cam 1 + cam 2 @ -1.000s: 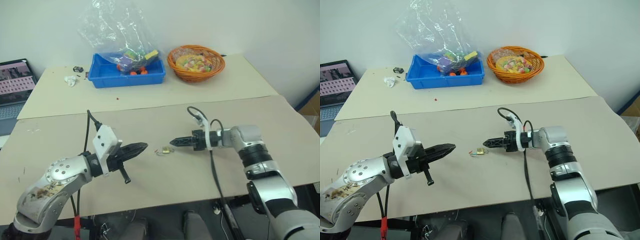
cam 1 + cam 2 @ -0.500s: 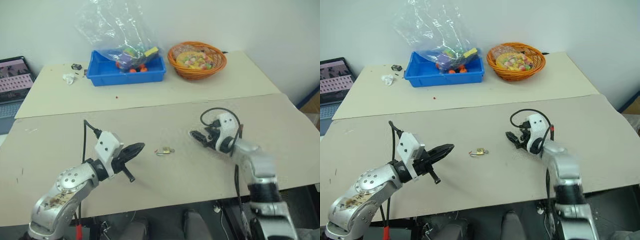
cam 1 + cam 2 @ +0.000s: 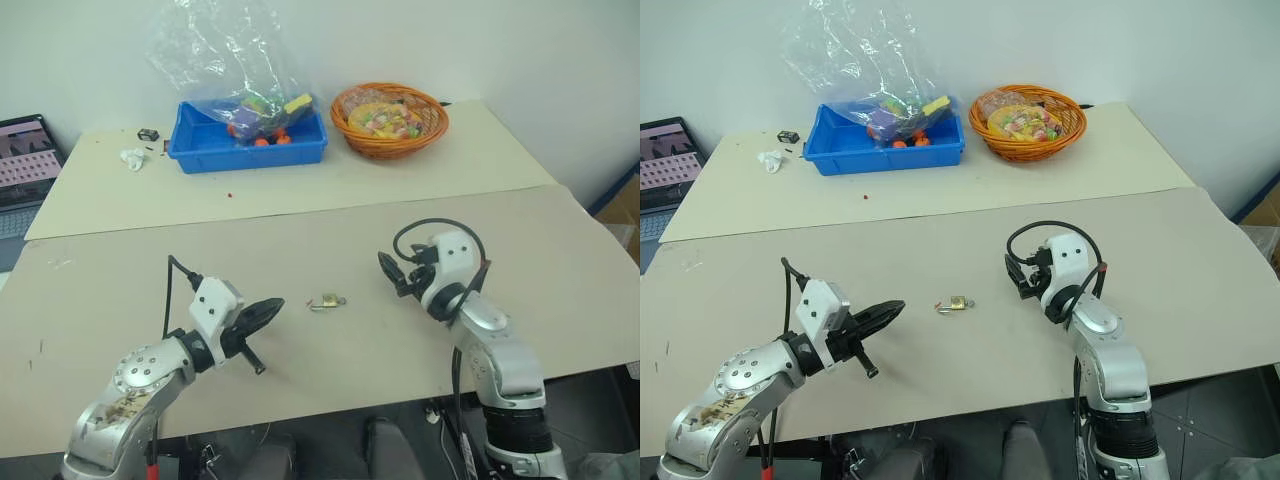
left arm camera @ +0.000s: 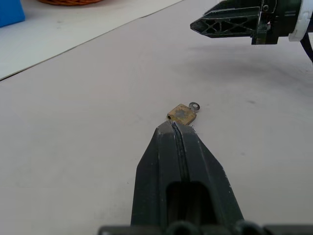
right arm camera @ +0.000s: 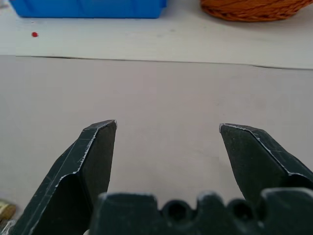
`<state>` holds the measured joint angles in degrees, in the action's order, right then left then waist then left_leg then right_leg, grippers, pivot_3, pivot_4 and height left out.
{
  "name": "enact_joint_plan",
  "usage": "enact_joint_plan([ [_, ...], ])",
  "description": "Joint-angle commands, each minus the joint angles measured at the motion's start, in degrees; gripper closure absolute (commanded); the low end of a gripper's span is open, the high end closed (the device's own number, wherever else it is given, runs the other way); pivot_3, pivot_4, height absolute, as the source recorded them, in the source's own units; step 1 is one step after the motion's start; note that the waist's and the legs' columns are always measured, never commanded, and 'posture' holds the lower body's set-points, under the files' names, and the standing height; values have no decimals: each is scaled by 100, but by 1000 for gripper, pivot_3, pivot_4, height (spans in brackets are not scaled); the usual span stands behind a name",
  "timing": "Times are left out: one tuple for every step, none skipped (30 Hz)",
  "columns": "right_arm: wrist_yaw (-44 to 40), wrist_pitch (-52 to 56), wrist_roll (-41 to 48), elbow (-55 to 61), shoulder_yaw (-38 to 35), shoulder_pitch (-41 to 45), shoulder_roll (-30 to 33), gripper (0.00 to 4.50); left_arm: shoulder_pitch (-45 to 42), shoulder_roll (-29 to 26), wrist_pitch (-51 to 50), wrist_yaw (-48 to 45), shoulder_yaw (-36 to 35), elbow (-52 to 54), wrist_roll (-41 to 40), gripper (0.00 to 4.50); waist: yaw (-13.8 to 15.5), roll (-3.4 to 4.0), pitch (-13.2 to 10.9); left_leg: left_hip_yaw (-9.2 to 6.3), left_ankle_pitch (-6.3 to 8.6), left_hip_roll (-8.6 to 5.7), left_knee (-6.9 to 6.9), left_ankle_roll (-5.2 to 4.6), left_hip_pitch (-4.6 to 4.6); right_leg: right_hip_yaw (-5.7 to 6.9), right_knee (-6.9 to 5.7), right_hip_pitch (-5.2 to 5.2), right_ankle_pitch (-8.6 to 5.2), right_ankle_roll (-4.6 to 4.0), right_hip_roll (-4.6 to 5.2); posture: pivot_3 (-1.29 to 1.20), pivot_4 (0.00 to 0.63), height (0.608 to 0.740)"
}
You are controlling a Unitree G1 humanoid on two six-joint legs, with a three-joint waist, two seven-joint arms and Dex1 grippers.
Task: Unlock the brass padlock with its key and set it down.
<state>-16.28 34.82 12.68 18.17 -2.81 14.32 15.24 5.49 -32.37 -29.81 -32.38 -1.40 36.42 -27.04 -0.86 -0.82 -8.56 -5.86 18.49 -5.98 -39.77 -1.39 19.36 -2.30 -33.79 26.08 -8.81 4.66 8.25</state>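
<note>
Your brass padlock (image 3: 327,301) lying flat on the tan table (image 3: 560,250) between the two arms, your left gripper (image 4: 172,123) pinched fully closed and empty just short of it, your right gripper (image 5: 167,128) spread wide, empty, no legible writing anywhere.

brass padlock (image 3: 327,301) on table (image 3: 560,250) (between both arms), bin (image 3: 200,152) left of basket (image 3: 390,110) behind
</note>
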Motion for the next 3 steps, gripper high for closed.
enact_joint_plan([
  [-53, -246, -38, -24, -124, 12, 153, 472, -44, 25, 266, -45, -53, -37, 112, 4500, 3, 0, 0, 0, 0, 1, 0, 1, -1, 0, -2, 0, 0, 0, -1, 0, 150, 740],
  [-70, -289, -68, -68, -92, 13, 186, 472, -31, 104, 331, 57, -65, -82, 173, 4500, 2, 0, 0, 0, 0, 1, 0, 1, -2, 0, -4, 0, 0, 0, -1, 0, 150, 740],
  [-80, -317, -65, -103, -82, 17, 191, 472, -27, 221, 403, 180, -96, -149, 214, 4500, 2, 0, 0, 1, -1, 1, 0, 1, -3, 0, -5, -1, 0, 0, -1, 0, 150, 740],
])
